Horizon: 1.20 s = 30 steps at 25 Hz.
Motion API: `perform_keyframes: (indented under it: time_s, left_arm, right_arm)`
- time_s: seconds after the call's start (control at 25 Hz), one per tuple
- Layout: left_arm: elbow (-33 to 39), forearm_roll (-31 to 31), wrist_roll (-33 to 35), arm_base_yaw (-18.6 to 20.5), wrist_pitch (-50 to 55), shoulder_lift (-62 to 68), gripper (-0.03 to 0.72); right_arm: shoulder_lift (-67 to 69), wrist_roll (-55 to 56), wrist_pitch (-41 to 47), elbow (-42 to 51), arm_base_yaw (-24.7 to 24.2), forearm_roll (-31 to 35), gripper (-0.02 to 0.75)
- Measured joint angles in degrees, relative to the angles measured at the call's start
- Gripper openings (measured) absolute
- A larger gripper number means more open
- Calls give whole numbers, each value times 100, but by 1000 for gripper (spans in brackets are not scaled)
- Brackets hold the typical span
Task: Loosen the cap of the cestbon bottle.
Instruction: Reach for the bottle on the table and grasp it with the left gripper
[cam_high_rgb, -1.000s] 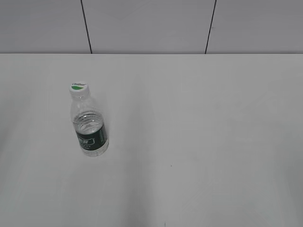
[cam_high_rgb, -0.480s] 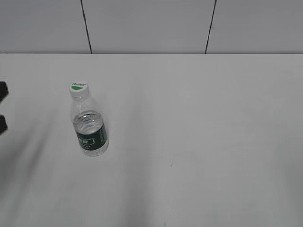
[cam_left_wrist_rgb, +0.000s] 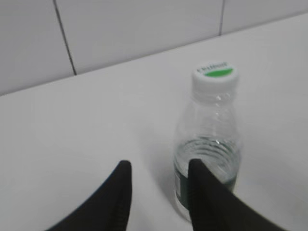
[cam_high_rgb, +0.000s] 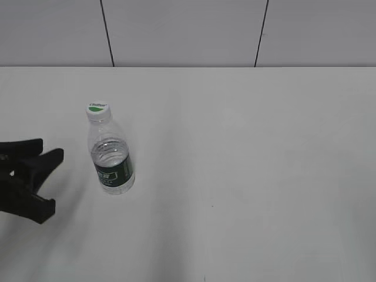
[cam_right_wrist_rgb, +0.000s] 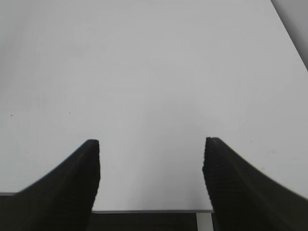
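Upright on the white tabletop (cam_high_rgb: 247,153), toward its left edge: the cestbon bottle (cam_high_rgb: 111,158), clear, ribbed, dark green label band low on the body. White cap (cam_high_rgb: 97,110) with green mark screwed on top. Just left of it, apart and not touching: left claw (cam_high_rgb: 51,179), black, spread open, holding nothing. Over the bare near edge: right claw (cam_right_wrist_rgb: 151,163), fingers wide apart, also empty.
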Motion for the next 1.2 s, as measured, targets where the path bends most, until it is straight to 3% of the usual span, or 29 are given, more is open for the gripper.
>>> perform_keyframes:
  time_s: [0.28,0.36,0.44,0.6,0.68,1.2]
  left_arm:
    - [20,326,-354,-24,-156,922,241]
    - [20,363,-384,-24,-324,1050,272]
    - [20,391,-410,-24,-506,1141,351]
    - [20,408,-433,-24,-692,1299,577]
    - [20,449,-441,-24,-722,1388,617]
    - [20,982,-575,18,-1682,2426,620]
  right_arm:
    - [0,0,0,0,0,0,520]
    - [0,0,0,0,0,0,520]
    - [0,0,0,0,0,0,520]
    - [0,0,0,0,0,0,520]
    - [0,0,0,0,0,0,520]
    - [0,0,0,0,0,0,520]
